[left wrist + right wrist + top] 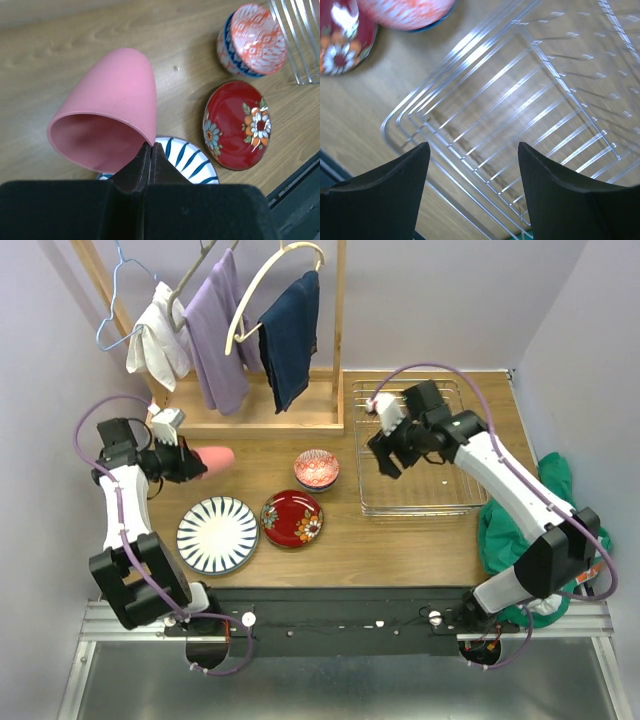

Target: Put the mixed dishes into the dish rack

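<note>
- The left arm [125, 510] rises from its base along the table's left side, then bends at the elbow so the forearm points right.
- The left gripper [195, 462] faces right, tilted down toward the table.
- In the left wrist view its fingers [142, 167] are pressed together, pinching the rim of the cup [112, 107].
- The right arm [510, 480] swings out to the right from its base, then reaches back up and left.
- The right gripper [385, 455] tilts downward over the rack [440, 505].
- Its fingers [385, 195] stand wide apart with nothing between them.
</note>
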